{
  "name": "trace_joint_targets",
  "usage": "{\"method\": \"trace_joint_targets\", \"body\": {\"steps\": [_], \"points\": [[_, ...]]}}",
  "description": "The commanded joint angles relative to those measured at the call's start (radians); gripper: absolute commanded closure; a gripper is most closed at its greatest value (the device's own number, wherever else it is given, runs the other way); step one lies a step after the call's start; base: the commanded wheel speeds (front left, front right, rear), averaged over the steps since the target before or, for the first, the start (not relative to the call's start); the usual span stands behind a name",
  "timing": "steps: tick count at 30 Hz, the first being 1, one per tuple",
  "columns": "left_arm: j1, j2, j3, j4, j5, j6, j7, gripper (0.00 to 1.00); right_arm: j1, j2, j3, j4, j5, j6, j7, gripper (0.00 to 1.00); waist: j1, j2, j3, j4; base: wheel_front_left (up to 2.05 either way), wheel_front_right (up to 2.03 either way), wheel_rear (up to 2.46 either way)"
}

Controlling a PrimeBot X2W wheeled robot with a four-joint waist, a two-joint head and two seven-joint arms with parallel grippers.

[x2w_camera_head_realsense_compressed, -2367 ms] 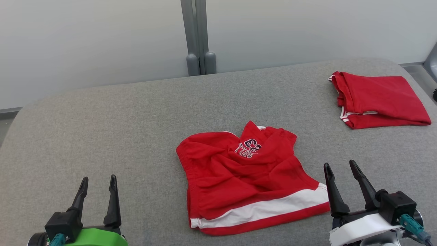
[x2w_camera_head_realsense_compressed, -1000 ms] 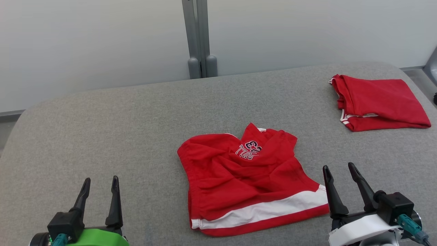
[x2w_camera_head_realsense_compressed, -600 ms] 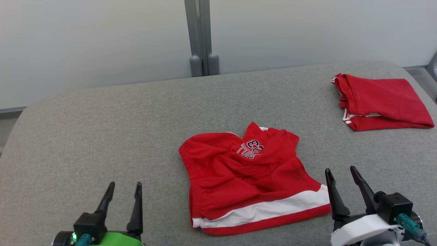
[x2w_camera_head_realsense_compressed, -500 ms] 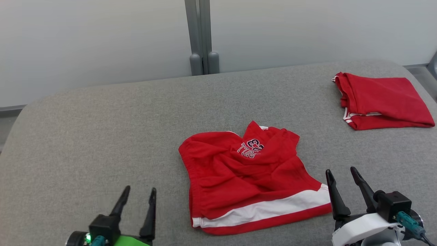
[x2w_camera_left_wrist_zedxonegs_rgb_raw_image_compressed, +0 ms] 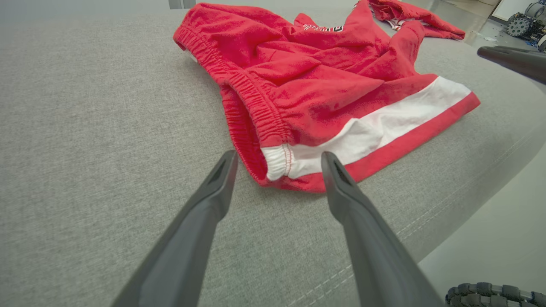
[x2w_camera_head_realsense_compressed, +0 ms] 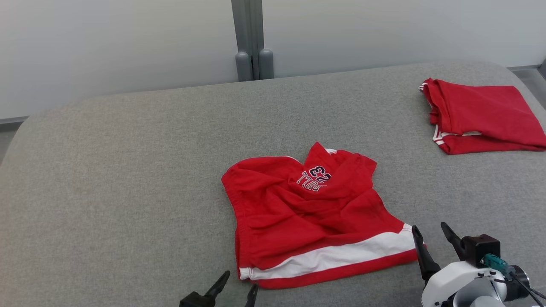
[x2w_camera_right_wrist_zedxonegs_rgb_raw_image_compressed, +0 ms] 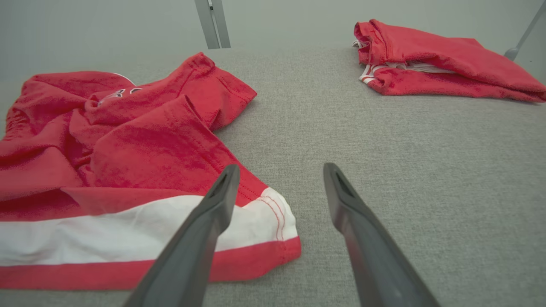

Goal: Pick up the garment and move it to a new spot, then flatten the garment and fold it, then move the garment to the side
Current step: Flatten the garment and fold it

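The left gripper (x2w_camera_head_realsense_compressed: 240, 281) sits low at the near edge of the grey padded table (x2w_camera_head_realsense_compressed: 106, 170), fingers apart and empty. Its tips are aimed at the near-left corner of the garment (x2w_camera_head_realsense_compressed: 307, 221), just short of the elastic waistband and white stripe. The garment, crumpled red shorts with printed lettering toward the far edge, lies at the table's middle. Bare grey cloth lies between the left gripper and it. The right gripper (x2w_camera_head_realsense_compressed: 428, 227) has its fingers apart and empty; its left fingertip is just beside the garment's near-right corner, contact not determinable. A folded red garment (x2w_camera_head_realsense_compressed: 482, 115) lies at the far right, well apart. A grey post (x2w_camera_head_realsense_compressed: 249, 38) stands behind the table before a pale wall (x2w_camera_head_realsense_compressed: 106, 42). Count: two grippers, two red garments, one table, one post.
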Motion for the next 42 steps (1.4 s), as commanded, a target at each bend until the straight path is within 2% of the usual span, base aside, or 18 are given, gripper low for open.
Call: {"method": "trace_joint_targets", "body": {"steps": [1, 8, 17, 18, 19, 20, 21, 26, 32, 36, 42], "points": [[-0.022, 0.005, -0.011, 0.011, -0.016, -0.003, 0.000, 0.00, -0.021, -0.008, 0.008, 0.027, 0.007, -0.002, -0.003, 0.00, 0.0000, 0.0000, 0.010, -0.001, 0.00, 0.00, 0.00], [-0.084, 0.007, -0.054, 0.064, -0.041, -0.003, 0.000, 0.00, -0.092, -0.012, 0.047, 0.151, 0.025, -0.002, -0.003, 0.00, 0.0000, 0.0000, 0.050, -0.001, 0.00, 0.00, 0.00], [-0.145, -0.001, -0.115, 0.131, -0.082, -0.003, 0.000, 0.00, -0.160, -0.003, 0.120, 0.254, 0.072, -0.002, -0.003, 0.00, 0.0000, 0.0000, 0.074, 0.003, 0.00, 0.00, 0.00], [-0.146, -0.002, -0.122, 0.136, -0.090, -0.003, 0.000, 0.24, -0.164, 0.001, 0.128, 0.265, 0.079, -0.002, -0.003, 0.00, 0.0000, 0.0000, 0.074, 0.004, 0.00, 0.00, 0.00], [-0.150, -0.002, -0.130, 0.141, -0.094, -0.003, 0.000, 0.64, -0.172, 0.001, 0.135, 0.275, 0.086, -0.002, -0.003, 0.52, 0.0000, 0.0000, 0.073, 0.005, 0.00, 0.00, 0.00], [-0.153, -0.002, -0.137, 0.144, -0.101, -0.003, 0.000, 0.83, -0.179, -0.002, 0.141, 0.279, 0.091, -0.002, -0.003, 0.69, 0.0000, 0.0000, 0.073, 0.007, 0.00, 0.00, 0.00], [-0.158, -0.001, -0.145, 0.147, -0.107, -0.003, 0.000, 1.00, -0.183, -0.005, 0.146, 0.282, 0.097, -0.002, -0.003, 1.00, 0.0000, 0.0000, 0.072, 0.009, 0.00, 0.00, 0.00], [-0.163, -0.001, -0.160, 0.150, -0.145, -0.003, 0.000, 1.00, -0.167, -0.014, 0.159, 0.273, 0.128, -0.002, -0.003, 1.00, 0.0000, 0.0000, 0.055, 0.015, 0.00, 0.00, 0.00], [-0.131, -0.002, -0.136, 0.066, -0.217, -0.003, 0.000, 1.00, -0.109, -0.034, 0.170, 0.137, 0.137, -0.002, -0.003, 1.00, 0.0000, 0.0000, 0.029, 0.016, 0.00, 0.00, 0.00], [-0.146, 0.025, -0.111, -0.011, -0.279, -0.003, 0.000, 1.00, -0.095, -0.044, 0.183, 0.029, 0.150, -0.002, -0.003, 1.00, 0.0000, 0.0000, 0.019, 0.003, 0.00, 0.00, 0.00], [-0.294, 0.099, -0.116, -0.092, -0.366, -0.003, 0.015, 1.00, -0.223, -0.033, 0.219, -0.058, 0.216, -0.002, -0.003, 1.00, 0.0000, 0.0000, 0.047, -0.020, 0.00, 0.00, 0.00]]}}
